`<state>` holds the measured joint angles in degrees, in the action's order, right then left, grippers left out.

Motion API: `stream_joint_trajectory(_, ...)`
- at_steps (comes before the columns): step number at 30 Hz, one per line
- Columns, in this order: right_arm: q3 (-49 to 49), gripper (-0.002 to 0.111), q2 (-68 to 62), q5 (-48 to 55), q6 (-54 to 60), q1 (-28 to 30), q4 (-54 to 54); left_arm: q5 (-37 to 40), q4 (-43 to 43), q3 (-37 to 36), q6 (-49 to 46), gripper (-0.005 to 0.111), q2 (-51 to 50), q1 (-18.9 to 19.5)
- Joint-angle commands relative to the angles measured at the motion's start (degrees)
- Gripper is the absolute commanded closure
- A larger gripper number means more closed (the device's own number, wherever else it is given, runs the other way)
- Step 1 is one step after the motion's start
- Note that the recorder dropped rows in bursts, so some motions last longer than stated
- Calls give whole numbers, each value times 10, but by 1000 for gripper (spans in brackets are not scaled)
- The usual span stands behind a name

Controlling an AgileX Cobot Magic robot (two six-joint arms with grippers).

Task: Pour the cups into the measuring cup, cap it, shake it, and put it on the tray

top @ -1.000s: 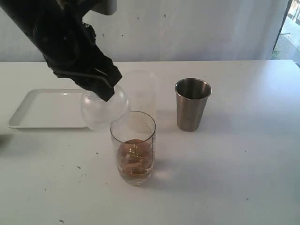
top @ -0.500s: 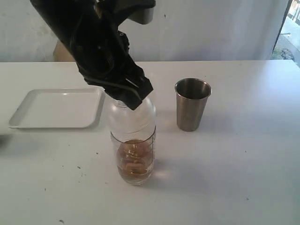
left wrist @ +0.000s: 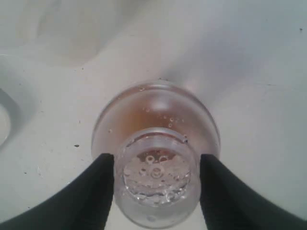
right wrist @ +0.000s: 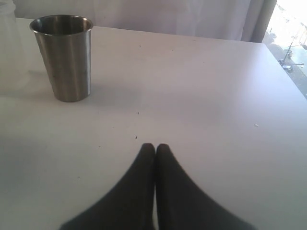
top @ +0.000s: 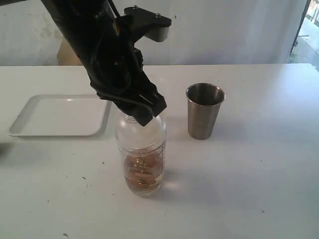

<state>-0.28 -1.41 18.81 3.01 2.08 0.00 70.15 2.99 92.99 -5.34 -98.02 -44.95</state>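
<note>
White counter (top: pixel 249 189) is carrying everything, with a pale wall behind. My left hand (left wrist: pixel 157 184) is pinching the clear domed cap (top: pixel 149 130) by its narrow neck, holding it mouth-down over the measuring cup (top: pixel 144 172). I cannot tell whether it is fully seated. The measuring cup is standing upright mid-counter, holding brownish liquid. The tumbler (top: pixel 204 112) is standing near it, probably emptied. My right hand (right wrist: pixel 155 148) is hovering pressed together, clear of the work. The tray (top: pixel 30 130) is waiting apart, on the left, for the finish.
</note>
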Motion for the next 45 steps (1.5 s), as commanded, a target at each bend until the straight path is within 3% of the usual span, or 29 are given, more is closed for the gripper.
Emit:
stream_joint_trajectory(1,3,108,3,-5,-2,3,4,-2,5,4,-10,107,3,-3)
stream_joint_trajectory(5,3,108,3,-5,-2,3,4,-2,5,4,-10,102,3,-3)
stream_joint_trajectory(13,3,108,3,-5,-2,3,4,-2,4,4,-11,58,3,-3)
stream_joint_trajectory(25,3,108,3,-5,-2,3,4,-2,2,4,-25,41,3,-3)
stream_joint_trajectory(39,3,108,3,-5,-2,3,4,-24,-7,4,-40,45,50,-3)
stream_joint_trajectory(42,3,108,3,-5,-2,3,4,-11,-7,4,-40,62,62,-3)
stream_joint_trajectory(45,3,108,3,-5,-2,3,4,-2,-5,4,-43,93,68,-3)
